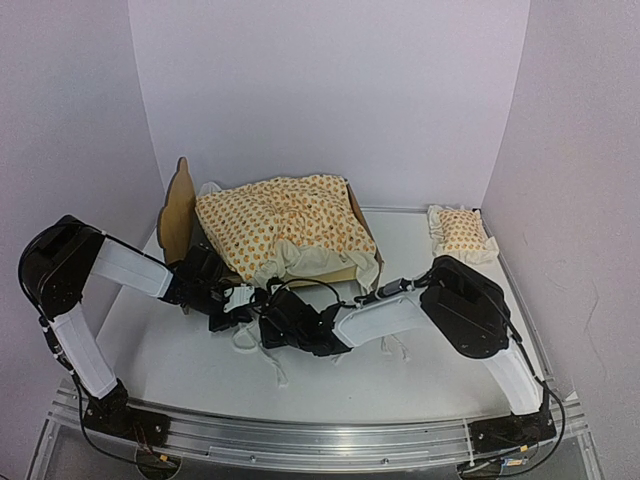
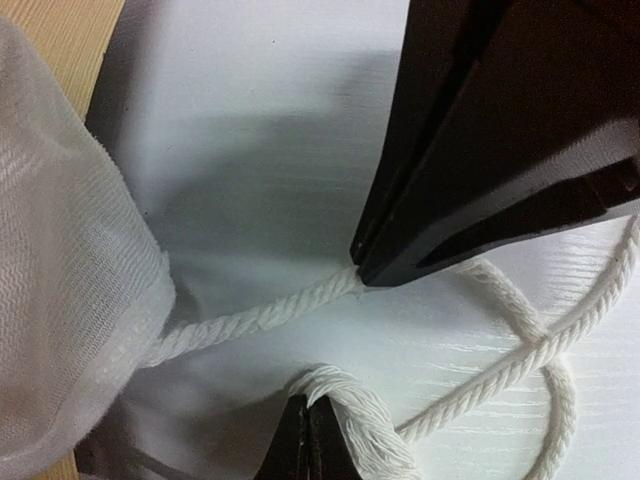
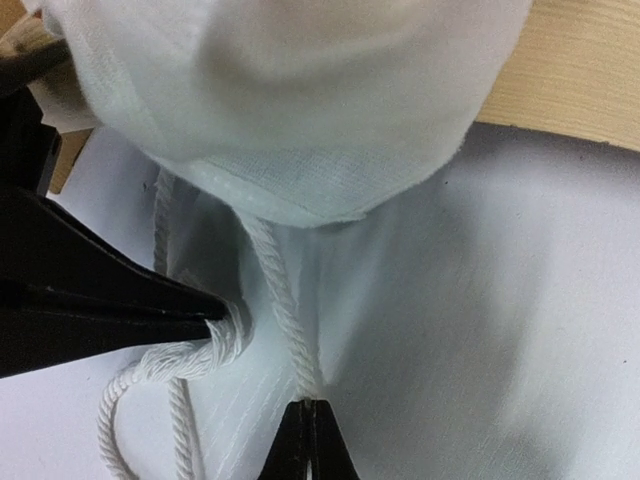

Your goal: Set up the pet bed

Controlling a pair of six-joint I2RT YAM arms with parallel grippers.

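Observation:
The pet bed (image 1: 178, 205) stands at the back left, its plywood headboard to the left; its rail shows in the right wrist view (image 3: 585, 90). The orange-patterned cushion (image 1: 282, 225) lies on it, with its white ruffle (image 3: 300, 100) hanging over the front. My left gripper (image 2: 310, 425) is shut on the frayed end of one white tie cord (image 2: 375, 425). My right gripper (image 3: 312, 415) is shut on another white tie cord (image 3: 280, 290) that runs from the ruffle. Both grippers meet in front of the bed, left (image 1: 232, 308) and right (image 1: 262, 316).
The small matching pillow (image 1: 460, 232) lies at the back right corner. Loose loops of white cord (image 1: 275, 365) trail on the white table (image 1: 170, 350) in front of the grippers. White walls close in on three sides.

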